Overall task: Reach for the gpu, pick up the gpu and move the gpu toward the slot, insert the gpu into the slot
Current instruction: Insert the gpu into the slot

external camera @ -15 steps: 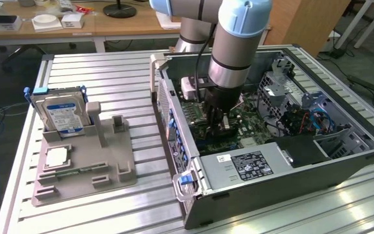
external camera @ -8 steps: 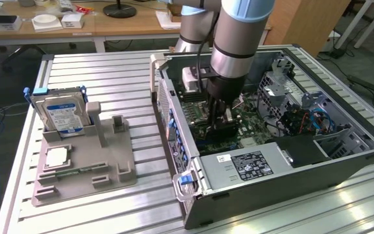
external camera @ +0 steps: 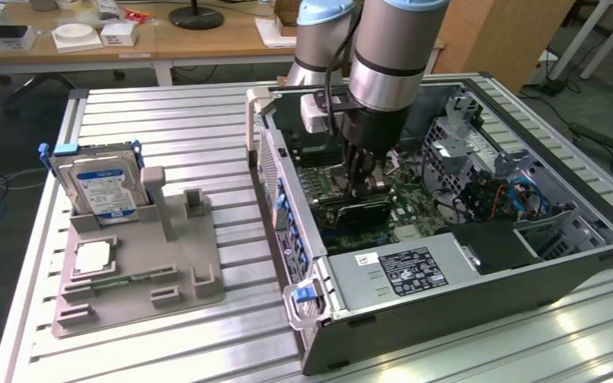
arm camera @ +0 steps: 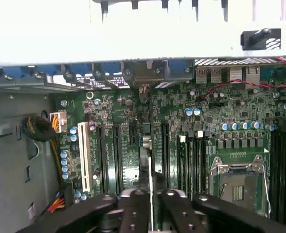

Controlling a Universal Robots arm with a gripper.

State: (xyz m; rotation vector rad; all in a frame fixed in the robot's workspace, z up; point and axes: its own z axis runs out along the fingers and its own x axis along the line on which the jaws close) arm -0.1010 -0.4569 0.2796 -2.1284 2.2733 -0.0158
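Fingers (arm camera: 151, 213) are seen closed narrowly on the gpu (arm camera: 148, 170), which is held edge-on, standing upright over the green motherboard (arm camera: 176, 121) inside the open computer case (external camera: 413, 279). In the wrist view the thin card is lined up along the slot (arm camera: 147, 145), among the row of long connectors, with the processor socket (arm camera: 237, 182) well apart from it. In the exterior view the arm (external camera: 392, 56) is lowered into the case, the card (external camera: 354, 209) pressed low against the board. At nine o'clock from the case, on the tabletop (external camera: 179, 120), a grey holder (external camera: 141, 271) is found carrying a hard drive (external camera: 101, 187) and a processor chip (external camera: 92, 255).
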